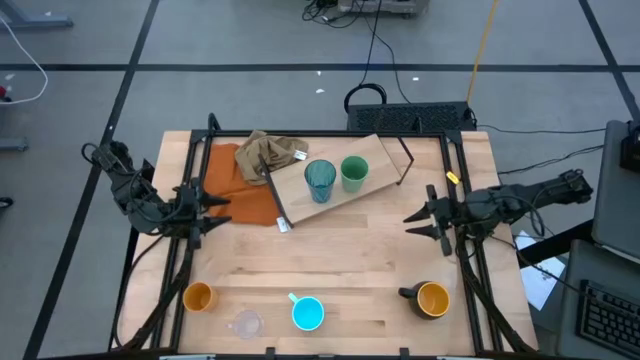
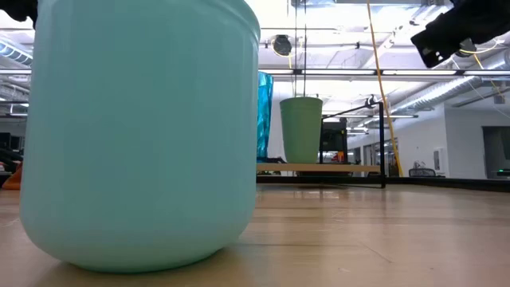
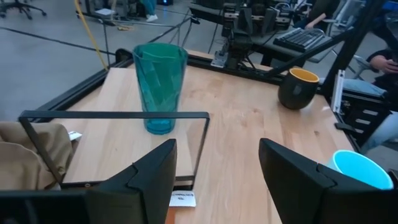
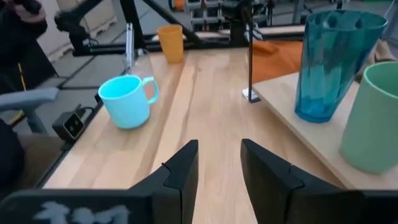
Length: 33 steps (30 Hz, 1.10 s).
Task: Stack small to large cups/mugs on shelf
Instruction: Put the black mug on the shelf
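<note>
Cups sit in two groups as we look down on the table (image 1: 330, 265): the teal tumbler (image 1: 320, 180) and the green cup (image 1: 354, 173) stand upright side by side on the shelf (image 1: 300, 205), which lies at an angle toward the far side of the table, while the other four are lined up along the near edge. From left to right along that edge we see the orange cup (image 1: 198, 296), the clear glass (image 1: 246, 324) (faint against the wood), the light-blue mug (image 1: 307, 313) and the black mug (image 1: 429, 299) with its yellow-orange inside, all apart from one another. An orange cloth (image 1: 240, 185) lies beside the shelf's left end, with a crumpled tan cloth (image 1: 268, 155) resting over it and onto the shelf's far corner. We find the left end effector (image 1: 213, 210) high over the left part of the table, just beside the orange cloth, its fingers parted and holding nothing; its wrist view looks past them at the tumbler on the shelf. The right end effector (image 1: 420, 224) hovers over the right part of the table, well apart from the shelf's right end, its fingers likewise spread and empty. In the low view the light-blue mug fills the near left, and the green cup and tumbler stand behind it on the shelf.
</note>
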Each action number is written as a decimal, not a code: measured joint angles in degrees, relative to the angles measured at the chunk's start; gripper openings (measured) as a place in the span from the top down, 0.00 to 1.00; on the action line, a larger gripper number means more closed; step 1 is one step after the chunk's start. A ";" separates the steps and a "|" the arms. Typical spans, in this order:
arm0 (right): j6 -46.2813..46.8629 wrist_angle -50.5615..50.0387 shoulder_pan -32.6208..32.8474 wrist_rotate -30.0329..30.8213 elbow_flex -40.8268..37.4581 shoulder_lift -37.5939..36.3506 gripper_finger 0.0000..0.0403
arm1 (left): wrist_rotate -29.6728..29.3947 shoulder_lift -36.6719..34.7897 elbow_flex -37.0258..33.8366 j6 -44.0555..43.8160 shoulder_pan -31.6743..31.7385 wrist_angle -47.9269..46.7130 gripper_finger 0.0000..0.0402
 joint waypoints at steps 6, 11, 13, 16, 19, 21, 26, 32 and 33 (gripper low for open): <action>8.12 -15.86 0.00 0.12 7.34 3.43 0.72 | -0.99 0.00 0.00 -0.02 0.00 0.00 0.43; 14.83 -26.98 -0.02 -6.25 16.57 6.87 0.72 | -1.67 0.00 0.00 -0.02 0.00 0.00 0.43; 17.15 -27.55 -0.02 -9.78 19.41 7.58 0.72 | -2.28 -0.01 0.00 -0.03 0.00 0.00 0.43; 20.79 -27.56 -0.02 -16.30 21.94 7.99 0.72 | -2.52 0.00 0.00 -0.04 0.04 0.00 0.43; 22.33 -27.73 0.00 -20.48 22.20 8.10 0.72 | -2.52 0.00 0.00 0.38 0.04 0.00 0.43; 22.57 -27.81 0.00 -20.74 22.20 8.10 0.72 | -2.54 0.00 0.00 0.70 0.04 0.00 0.43; 23.40 -27.65 0.02 -22.15 22.20 8.42 0.72 | -2.54 0.00 0.00 0.81 0.04 0.00 0.43; 33.37 -27.64 0.22 -34.28 22.20 8.15 0.72 | -3.62 0.00 0.00 0.53 0.04 0.02 0.43; 34.94 -27.62 0.69 -34.30 22.20 7.98 0.72 | -4.35 0.00 0.00 0.16 0.04 0.03 0.43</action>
